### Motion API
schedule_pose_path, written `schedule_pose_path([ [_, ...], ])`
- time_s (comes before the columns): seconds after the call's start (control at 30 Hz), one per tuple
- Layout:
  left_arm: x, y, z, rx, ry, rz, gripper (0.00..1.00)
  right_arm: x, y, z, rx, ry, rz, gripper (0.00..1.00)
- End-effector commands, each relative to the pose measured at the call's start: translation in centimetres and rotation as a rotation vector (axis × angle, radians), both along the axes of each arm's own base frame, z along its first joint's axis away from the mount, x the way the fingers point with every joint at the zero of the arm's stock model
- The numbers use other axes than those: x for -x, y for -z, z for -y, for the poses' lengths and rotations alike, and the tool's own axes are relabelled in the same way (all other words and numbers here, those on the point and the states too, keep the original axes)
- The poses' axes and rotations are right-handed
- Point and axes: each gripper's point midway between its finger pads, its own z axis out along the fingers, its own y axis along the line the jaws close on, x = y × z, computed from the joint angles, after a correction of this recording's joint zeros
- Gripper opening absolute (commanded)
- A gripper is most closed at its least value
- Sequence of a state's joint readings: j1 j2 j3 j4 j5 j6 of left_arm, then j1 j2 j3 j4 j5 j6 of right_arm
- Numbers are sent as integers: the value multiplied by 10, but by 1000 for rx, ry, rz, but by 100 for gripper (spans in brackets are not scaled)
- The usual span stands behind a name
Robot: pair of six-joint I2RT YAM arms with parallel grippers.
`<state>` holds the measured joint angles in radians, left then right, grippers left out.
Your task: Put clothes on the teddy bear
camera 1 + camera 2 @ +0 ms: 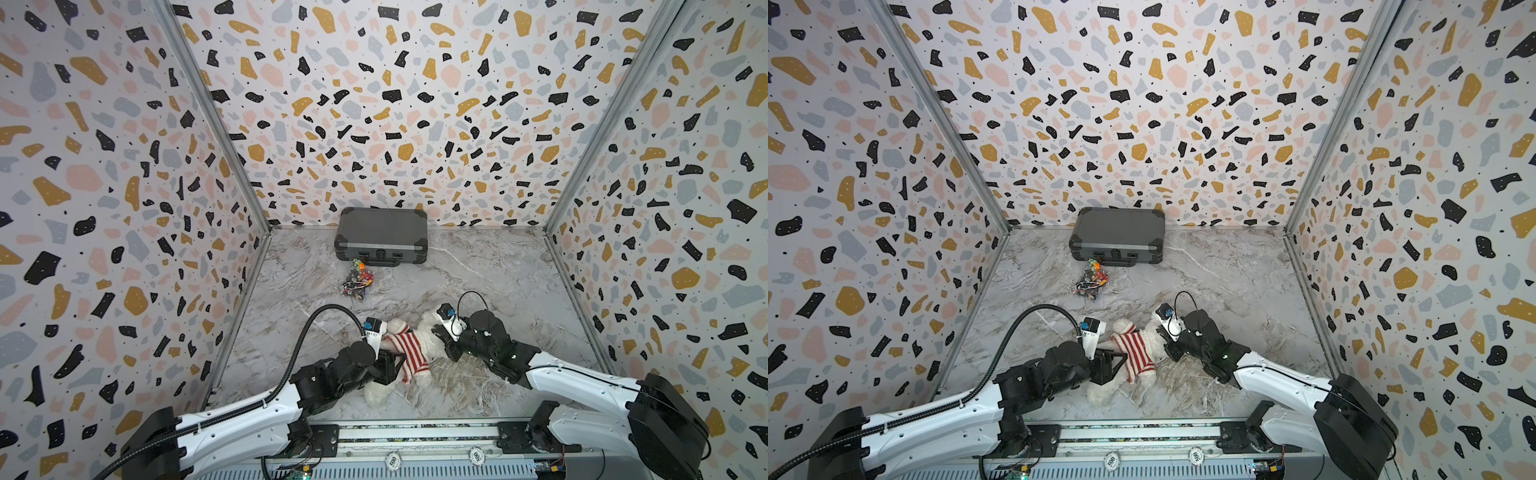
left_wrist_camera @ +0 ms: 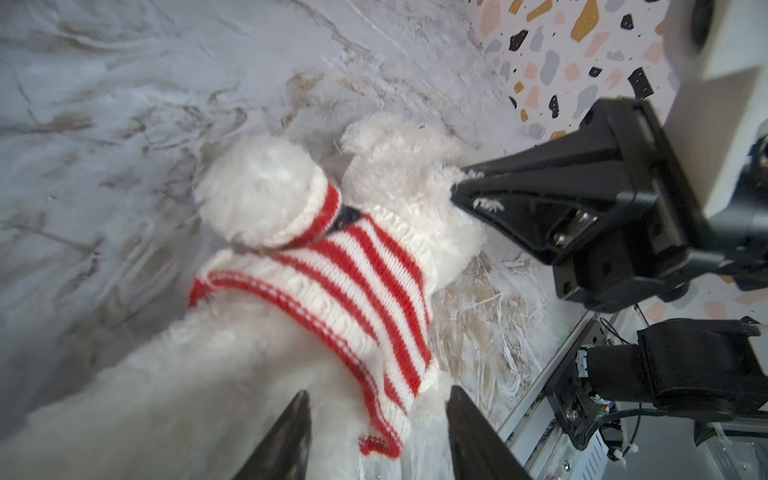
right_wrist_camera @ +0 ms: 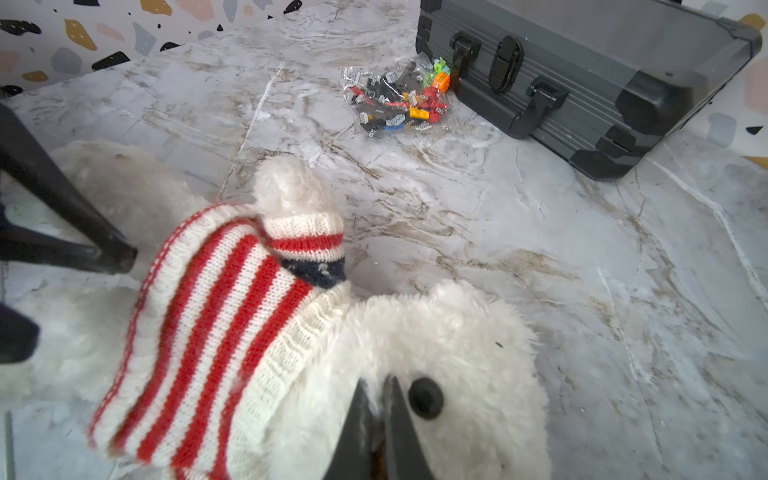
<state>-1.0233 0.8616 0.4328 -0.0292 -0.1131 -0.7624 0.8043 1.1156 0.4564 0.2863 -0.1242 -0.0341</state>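
The teddy bear lies near the front middle of the table, head to the right, with the striped sweater over its torso. My right gripper is pinched together on a tuft of head fur just beside the eye. My left gripper has its jaws apart, straddling the lower body at the hem. The tuft could slip under any pull, and closing the left could catch fur with the knit and bunch the hem.

On the marble counter lie a grey case at the back, a bag of bricks beside it, and the bear nearer
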Motion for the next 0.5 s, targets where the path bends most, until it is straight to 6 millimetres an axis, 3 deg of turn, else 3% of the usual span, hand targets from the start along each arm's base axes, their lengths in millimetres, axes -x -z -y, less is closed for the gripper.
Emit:
schedule_pose_path([
  [0.0,-15,-15,-9,-63,-76,42,48,0,-29,-2,-52,-11,122,5],
  [0.2,-36,-33,-4,-94,-112,92,44,2,-34,2,-35,-26,177,2],
  [0.47,-37,9,8,-194,-53,11,37,0,-33,7,-18,-7,215,0],
])
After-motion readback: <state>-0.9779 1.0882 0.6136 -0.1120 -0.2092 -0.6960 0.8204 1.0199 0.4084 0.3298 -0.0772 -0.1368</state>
